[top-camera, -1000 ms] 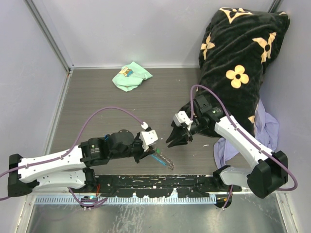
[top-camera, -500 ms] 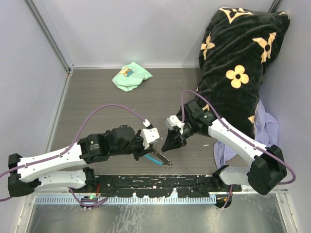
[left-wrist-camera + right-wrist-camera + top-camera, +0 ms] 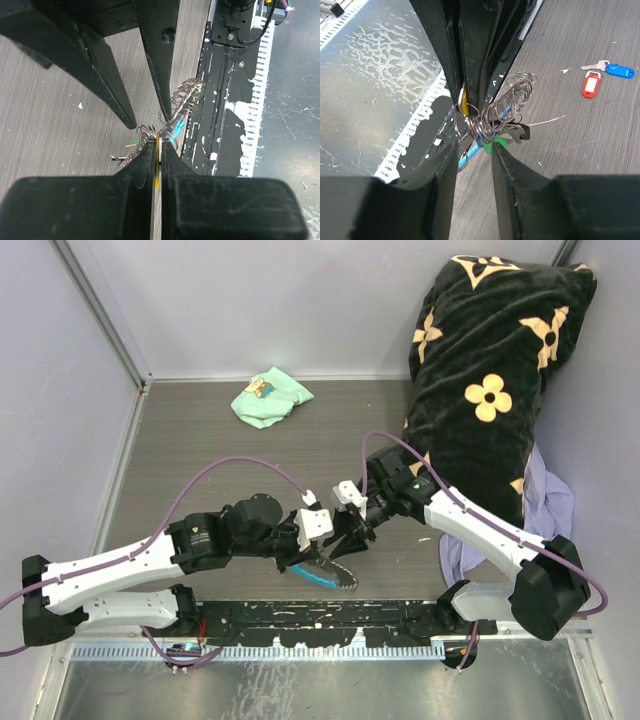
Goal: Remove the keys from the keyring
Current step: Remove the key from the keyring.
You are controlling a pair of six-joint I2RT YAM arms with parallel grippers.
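I'm pinching the keys (image 3: pixel 463 104) by a yellowish tag in my tightly closed left fingers (image 3: pixel 135 175), with the keyring (image 3: pixel 482 122) bunching just beyond their tips. My right fingers (image 3: pixel 512 190) are standing partly apart astride that bunch, crowded close by the left ones. A red-tagged key (image 3: pixel 590 84) and a blue-tagged key (image 3: pixel 619 70) are lying on the table (image 3: pixel 580 150), well aside of them.

1. Left wrist: yellow tag (image 3: pixel 158 170) shows edge-on only, the rest clamped inside the left gripper (image 3: pixel 159 145); the fob (image 3: pixel 175 128) has its lower end hidden behind it.
2. Right wrist: keys (image 3: pixel 495 142) tangled in the keyring (image 3: pixel 487 117); count unreadable. Right gripper (image 3: pixel 472 150) blurred, cut by frame bottom; contact with rings unclear.
3. Top view: bundle too small to resolve.
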